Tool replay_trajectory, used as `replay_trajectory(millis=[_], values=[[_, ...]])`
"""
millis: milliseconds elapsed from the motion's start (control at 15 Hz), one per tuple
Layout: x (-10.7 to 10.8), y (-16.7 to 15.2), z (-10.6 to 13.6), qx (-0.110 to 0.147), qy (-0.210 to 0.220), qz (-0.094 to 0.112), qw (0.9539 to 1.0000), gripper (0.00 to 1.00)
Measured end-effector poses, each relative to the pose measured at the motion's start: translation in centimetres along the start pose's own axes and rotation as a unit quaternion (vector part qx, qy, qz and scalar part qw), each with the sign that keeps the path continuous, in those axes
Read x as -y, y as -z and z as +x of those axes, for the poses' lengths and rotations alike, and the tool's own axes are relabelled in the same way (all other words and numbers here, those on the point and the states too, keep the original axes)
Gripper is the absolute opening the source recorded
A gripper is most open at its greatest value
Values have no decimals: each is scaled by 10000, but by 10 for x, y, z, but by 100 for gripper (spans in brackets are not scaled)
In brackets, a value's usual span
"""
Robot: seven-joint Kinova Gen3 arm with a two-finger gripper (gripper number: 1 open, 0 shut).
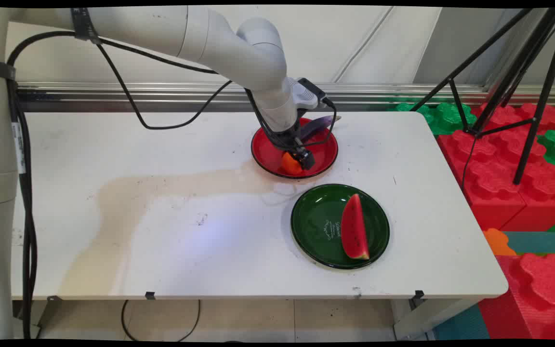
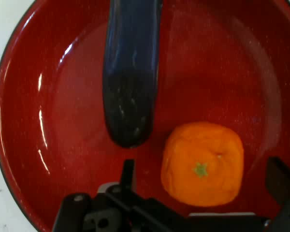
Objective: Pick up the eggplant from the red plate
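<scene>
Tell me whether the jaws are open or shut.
Open. In the hand view the gripper has its jaws spread on either side of the orange, in the red plate.

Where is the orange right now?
The orange sits in the red plate, beside the eggplant, between the open end effector's fingers, behind the green plate.

The gripper (image 2: 203, 179) is hovering low inside a red plate (image 2: 34, 121), its fingers standing apart on either side of an orange (image 2: 203, 162), without visibly touching it. A dark purple eggplant (image 2: 130, 72) is lying on the plate just beside the orange. White bench (image 2: 0, 29) is showing past the plate's rim.
</scene>
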State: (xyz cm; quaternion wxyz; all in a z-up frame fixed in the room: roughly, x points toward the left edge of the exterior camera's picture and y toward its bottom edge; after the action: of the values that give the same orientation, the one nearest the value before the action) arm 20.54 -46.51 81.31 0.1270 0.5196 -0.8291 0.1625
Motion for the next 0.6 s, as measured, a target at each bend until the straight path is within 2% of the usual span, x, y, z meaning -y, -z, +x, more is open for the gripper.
replay_trajectory(millis=[600], values=[[4,25,4,-344,-424,-47,9985,100]])
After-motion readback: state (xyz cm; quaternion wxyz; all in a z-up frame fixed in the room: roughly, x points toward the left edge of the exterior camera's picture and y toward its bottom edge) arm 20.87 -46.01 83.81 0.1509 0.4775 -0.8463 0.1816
